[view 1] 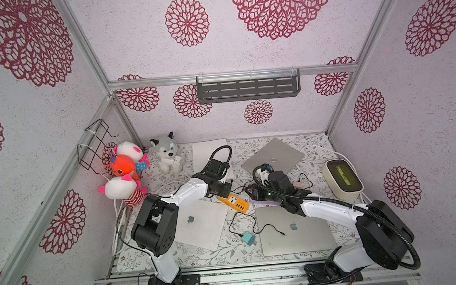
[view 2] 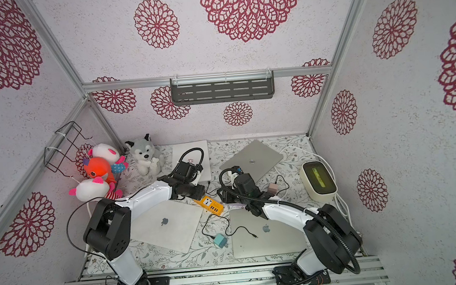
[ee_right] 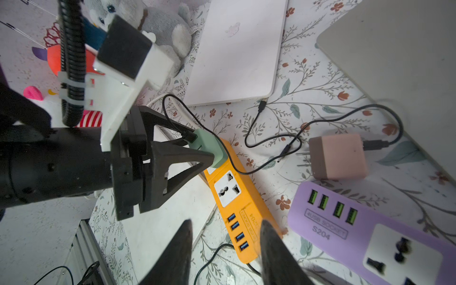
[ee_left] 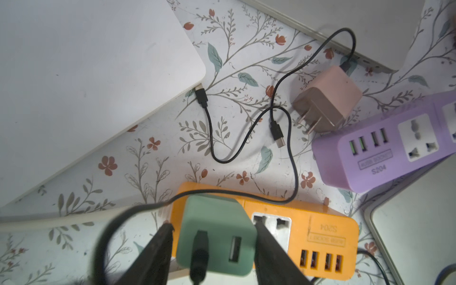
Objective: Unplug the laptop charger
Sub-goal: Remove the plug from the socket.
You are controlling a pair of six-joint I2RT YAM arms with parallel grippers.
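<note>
A green charger point(ee_left: 217, 237) is plugged into the end socket of the orange power strip point(ee_left: 320, 234). Its black cable point(ee_left: 293, 172) runs to a port on the white laptop point(ee_left: 86, 74). My left gripper point(ee_left: 213, 225) straddles the charger: one finger touches its side and a thin gap shows at the other, so it is open. The right wrist view shows the same charger point(ee_right: 209, 148) between the left gripper's fingertips point(ee_right: 212, 158). My right gripper point(ee_right: 228, 227) is open over the USB end of the orange strip point(ee_right: 237, 197), holding nothing. In both top views the charger is hidden under the left gripper point(view 1: 225, 190).
A pink charger point(ee_left: 328, 98) lies unplugged beside a purple power strip point(ee_left: 385, 148). Four laptops point(view 1: 273, 155) point(view 1: 200, 223) point(view 1: 292, 230) lie around the orange strip point(view 1: 233, 202). A blue charger point(view 1: 247, 237) lies in front, plush toys point(view 1: 166, 153) at the back left, and a cream device point(view 1: 342, 180) at the right.
</note>
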